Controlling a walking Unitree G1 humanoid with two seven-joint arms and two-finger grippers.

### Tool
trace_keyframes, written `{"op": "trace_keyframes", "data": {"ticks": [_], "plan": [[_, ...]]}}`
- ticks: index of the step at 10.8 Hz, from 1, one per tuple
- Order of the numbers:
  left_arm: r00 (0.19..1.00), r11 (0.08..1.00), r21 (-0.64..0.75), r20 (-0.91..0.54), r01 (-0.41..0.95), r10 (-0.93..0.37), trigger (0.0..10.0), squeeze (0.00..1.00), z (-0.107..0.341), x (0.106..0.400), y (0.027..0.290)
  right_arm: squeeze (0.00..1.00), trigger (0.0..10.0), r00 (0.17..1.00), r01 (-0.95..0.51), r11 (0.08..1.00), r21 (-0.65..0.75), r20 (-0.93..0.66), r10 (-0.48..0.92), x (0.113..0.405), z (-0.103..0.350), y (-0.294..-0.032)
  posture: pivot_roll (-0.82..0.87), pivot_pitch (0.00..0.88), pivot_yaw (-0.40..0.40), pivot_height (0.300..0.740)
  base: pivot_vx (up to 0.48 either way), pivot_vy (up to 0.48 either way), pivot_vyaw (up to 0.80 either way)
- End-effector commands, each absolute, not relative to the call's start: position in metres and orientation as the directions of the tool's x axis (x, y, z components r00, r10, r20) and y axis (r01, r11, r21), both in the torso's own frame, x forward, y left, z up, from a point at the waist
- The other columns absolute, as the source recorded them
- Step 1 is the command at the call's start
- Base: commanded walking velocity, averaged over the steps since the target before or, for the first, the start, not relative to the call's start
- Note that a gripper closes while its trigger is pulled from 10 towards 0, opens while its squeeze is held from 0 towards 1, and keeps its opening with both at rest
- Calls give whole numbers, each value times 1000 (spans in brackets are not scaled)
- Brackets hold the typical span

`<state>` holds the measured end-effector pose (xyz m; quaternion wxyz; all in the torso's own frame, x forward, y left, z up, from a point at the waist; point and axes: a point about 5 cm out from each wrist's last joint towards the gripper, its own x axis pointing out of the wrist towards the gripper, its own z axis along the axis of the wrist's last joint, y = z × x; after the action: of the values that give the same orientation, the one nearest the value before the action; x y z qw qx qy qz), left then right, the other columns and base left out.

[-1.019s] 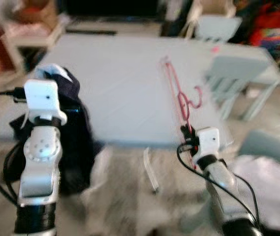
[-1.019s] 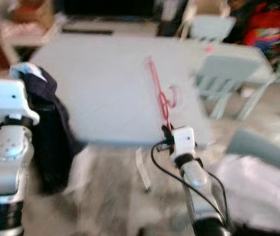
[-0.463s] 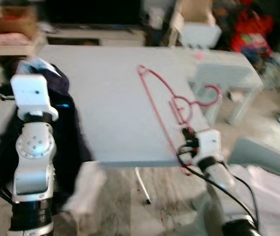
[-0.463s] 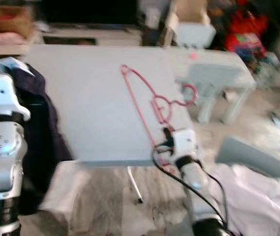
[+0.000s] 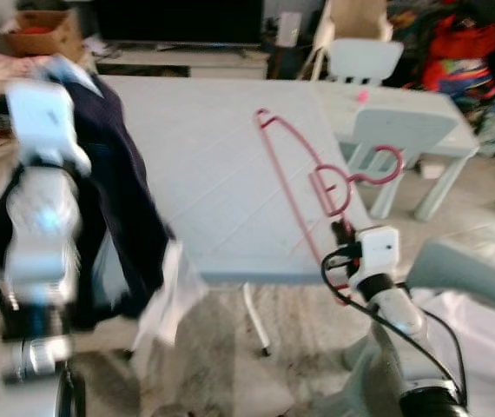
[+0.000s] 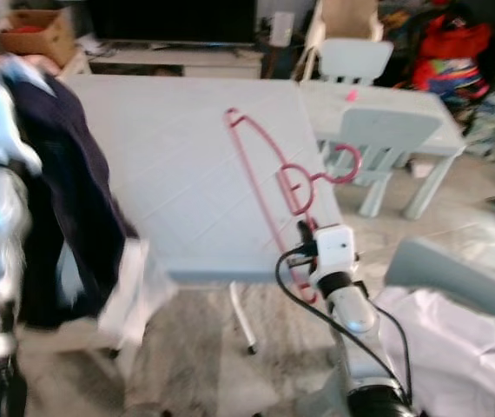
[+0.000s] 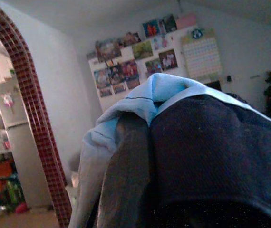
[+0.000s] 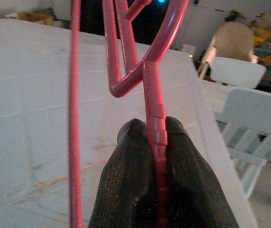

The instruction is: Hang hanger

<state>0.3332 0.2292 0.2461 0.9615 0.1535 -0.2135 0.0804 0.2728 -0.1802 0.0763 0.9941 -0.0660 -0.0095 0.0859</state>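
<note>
A pink plastic hanger [image 5: 304, 178] stands tilted over the near right corner of the white table [image 5: 204, 148], its hook toward the right. My right gripper [image 8: 155, 135] is shut on the hanger's shoulder arm, seen from the head at the table's front edge [image 5: 343, 234]. At the left, my left arm [image 5: 43, 200] is raised and blurred. A dark navy garment [image 5: 113, 191] with a light blue collar [image 7: 150, 95] hangs from my left gripper [image 7: 145, 147], covering its fingers; its lower end hangs beside the table.
A small white chair [image 5: 365, 59] and a pale child's table [image 5: 404, 117] stand right of the big table. A grey seat [image 5: 473, 274] and white cloth [image 5: 491, 347] lie near right. A cardboard box [image 5: 43, 19] and clutter [image 5: 456, 48] line the back.
The camera has shifted and sharpened. My left arm has gone up with the dark garment, which now hangs longer. The hanger stays in my right gripper over the table corner.
</note>
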Motion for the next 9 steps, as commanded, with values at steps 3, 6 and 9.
{"op": "trace_keyframes", "data": {"ticks": [3, 6, 9], "plan": [[877, 943, 287, 481, -168, 9, 10000, 0, 262, 359, 228, 0, 10000, 979, -75, 982, -175, 175, 106, 293, 127, -193, -29, 0, -15, 740, 0, 0, 0], [861, 921, 371, 501, -122, -88, 10000, 0, 284, 381, 220, 0, 10000, 971, -66, 978, -199, 211, 109, 297, 141, -196, -47, 0, -22, 740, 0, 0, 0], [814, 862, 494, 543, -114, -204, 10000, 0, 333, 396, 202, 0, 10000, 985, -75, 970, -232, 137, 109, 281, 125, -205, -94, 0, -18, 740, 0, 0, 0]]}}
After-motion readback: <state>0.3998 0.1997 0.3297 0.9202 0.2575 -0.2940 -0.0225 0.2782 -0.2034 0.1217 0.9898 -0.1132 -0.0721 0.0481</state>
